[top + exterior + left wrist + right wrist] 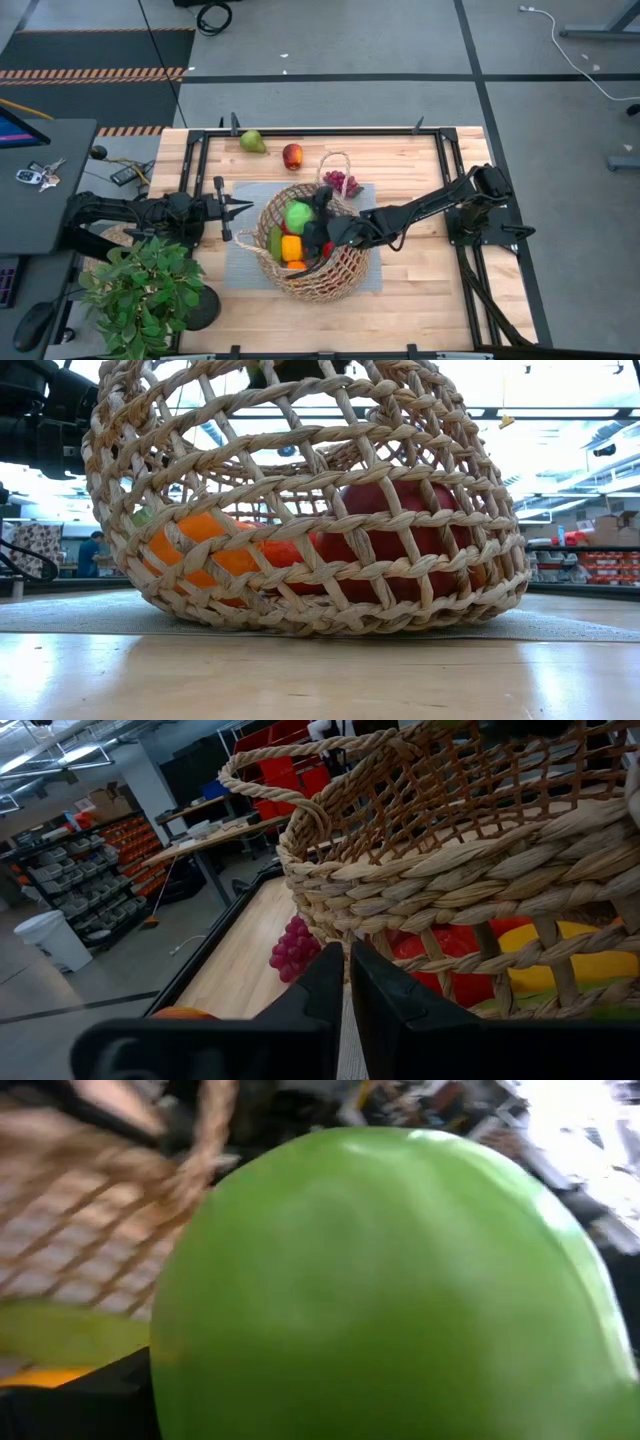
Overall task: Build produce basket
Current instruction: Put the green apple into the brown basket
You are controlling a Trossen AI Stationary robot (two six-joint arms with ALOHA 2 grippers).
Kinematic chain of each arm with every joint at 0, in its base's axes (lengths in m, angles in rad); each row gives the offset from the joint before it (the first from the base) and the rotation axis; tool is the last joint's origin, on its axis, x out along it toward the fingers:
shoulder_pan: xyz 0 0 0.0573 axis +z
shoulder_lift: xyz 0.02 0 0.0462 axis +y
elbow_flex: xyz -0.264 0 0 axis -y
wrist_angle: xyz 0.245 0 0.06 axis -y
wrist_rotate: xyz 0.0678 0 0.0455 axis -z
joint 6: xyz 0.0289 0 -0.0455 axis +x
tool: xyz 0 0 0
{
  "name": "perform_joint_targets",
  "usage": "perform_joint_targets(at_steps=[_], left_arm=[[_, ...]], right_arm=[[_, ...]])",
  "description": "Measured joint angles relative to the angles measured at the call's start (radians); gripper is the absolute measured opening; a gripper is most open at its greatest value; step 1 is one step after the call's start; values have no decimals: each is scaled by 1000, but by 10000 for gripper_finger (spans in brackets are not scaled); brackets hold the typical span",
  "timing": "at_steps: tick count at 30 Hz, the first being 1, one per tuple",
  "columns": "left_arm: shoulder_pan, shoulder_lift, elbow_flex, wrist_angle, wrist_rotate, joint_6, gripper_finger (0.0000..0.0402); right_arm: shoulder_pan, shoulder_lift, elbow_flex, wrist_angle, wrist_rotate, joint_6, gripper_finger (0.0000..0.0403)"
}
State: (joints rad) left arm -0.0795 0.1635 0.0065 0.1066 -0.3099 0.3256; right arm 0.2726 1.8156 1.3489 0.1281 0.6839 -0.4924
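Wicker, tan and open-weave, the basket [312, 250] sits mid-table on a grey mat [245, 262]. Inside lie a yellow pepper [291, 247] and red pieces — the right gripper [315, 218] reaches in over the rim, jaws spread wide around a green apple [298, 216]. Outside, purple grapes [341, 182] lie at one o'clock of the basket, a red apple [292, 155] and green pear [252, 142] toward eleven. The left gripper [240, 209], pinched together and empty, points at the basket wall from nine o'clock. A potted plant [140, 292] stands at seven.

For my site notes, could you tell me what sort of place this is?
Probably a workshop or warehouse lab: storage shelving with bins, work tables, and hazard-striped floor tape.
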Motion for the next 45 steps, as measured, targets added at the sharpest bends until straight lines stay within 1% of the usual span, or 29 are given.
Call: perform_joint_targets(at_steps=[3,6,12,15,18,21,24,30,34,39,40,42,45], left_arm=[[0,0,0,0,0,0,34],[0,0,0,0,0,0,36],[0,0,0,0,0,0,31],[0,0,0,0,0,0,29],[0,0,0,0,0,0,28],[0,0,0,0,0,0,31],[0,0,0,0,0,0,34],[0,0,0,0,0,0,35],[0,0,0,0,0,0,31],[0,0,0,0,0,0,31],[0,0,0,0,0,0,32],[0,0,0,0,0,0,35],[0,0,0,0,0,0,36]], right_arm=[[6,0,-16,-47,-74,23,371],[16,0,-17,-111,-95,62,371],[37,0,-12,-119,-189,104,371],[35,0,-12,-114,-239,178,371],[14,0,-12,-106,-245,272,373],[-12,0,-12,-131,-300,352,384],[-28,0,-12,-137,-342,394,397],[-34,-2,-8,-109,-346,397,399],[-34,-2,36,-115,-344,399,399],[-55,-4,83,-196,-368,553,399],[-60,-4,88,-217,-361,570,399],[-66,-4,92,-226,-311,562,399],[-67,-6,93,-212,-260,462,396]])
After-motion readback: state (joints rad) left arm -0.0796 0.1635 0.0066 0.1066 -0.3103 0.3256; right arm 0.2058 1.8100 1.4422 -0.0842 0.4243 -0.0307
